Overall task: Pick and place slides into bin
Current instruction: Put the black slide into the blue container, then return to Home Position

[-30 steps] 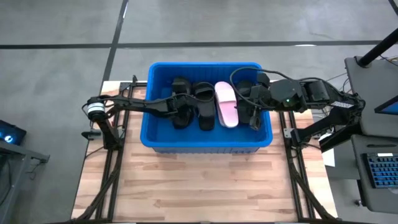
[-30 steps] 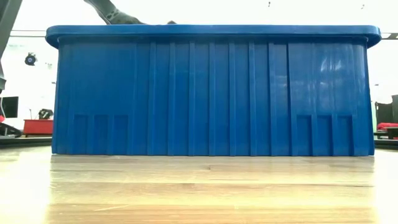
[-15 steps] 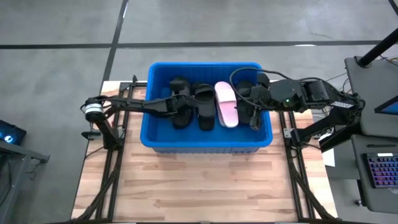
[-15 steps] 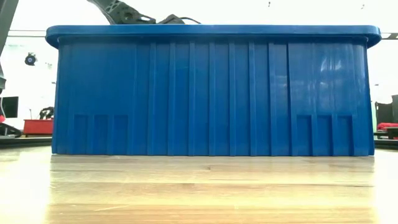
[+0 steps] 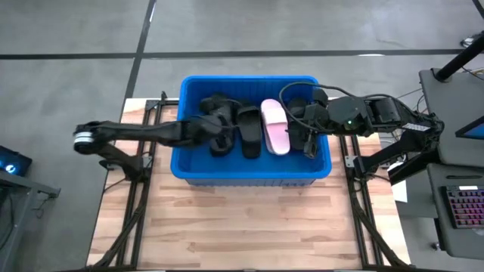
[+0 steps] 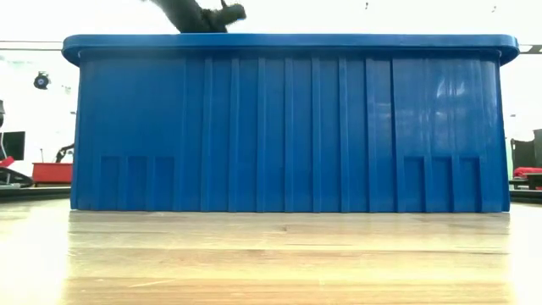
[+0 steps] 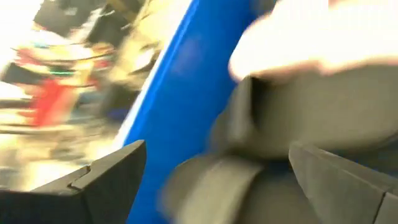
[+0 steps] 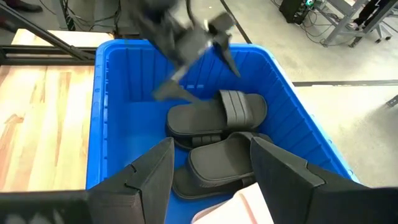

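Observation:
The blue bin (image 5: 249,172) stands at the table's far middle and fills the low view (image 6: 288,127). On its floor lie several black slides (image 5: 248,130) and one pale pink slide (image 5: 274,127), side by side. My left gripper (image 5: 221,123) hangs open over the black slides at the bin's left, with nothing between its fingers (image 7: 217,148). The right wrist view shows it blurred (image 8: 200,68) above two black slides (image 8: 217,118). My right gripper (image 8: 211,142) is open too. It hovers over the bin's right part (image 5: 308,142) and holds nothing.
Bare wooden table top (image 5: 242,219) lies between the bin and the near edge. Dark frame rails (image 5: 136,204) run along both sides of the table. A stand with a keyboard (image 5: 461,211) is off the table's right side.
My left gripper has risen from among the black slides to above the bin's rim and drawn back a little toward the table's left edge, its elbow swinging out to the left. The slides lie as before. My right arm has kept still.

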